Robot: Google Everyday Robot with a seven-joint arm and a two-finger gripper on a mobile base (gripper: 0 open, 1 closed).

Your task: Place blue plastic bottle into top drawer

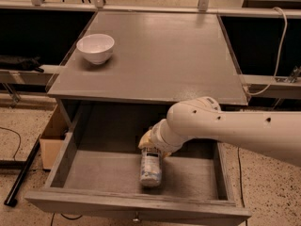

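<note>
The blue plastic bottle [150, 169] lies on its side on the floor of the open top drawer [99, 173], near the middle, with its cap end pointing to the back. My gripper [151, 142] reaches down into the drawer from the right and sits right at the bottle's cap end. The white arm [225, 131] covers most of it. I cannot see whether it is holding the bottle. The drawer's front panel [94, 206] is pulled far out and its small knob [136, 217] shows at the bottom edge.
A white round bowl [95, 47] stands on the grey tabletop [164, 55] at the back left. A cardboard box [51, 138] sits on the floor left of the drawer. A dark pole [21, 175] lies on the floor. A cable [277, 55] hangs at the right.
</note>
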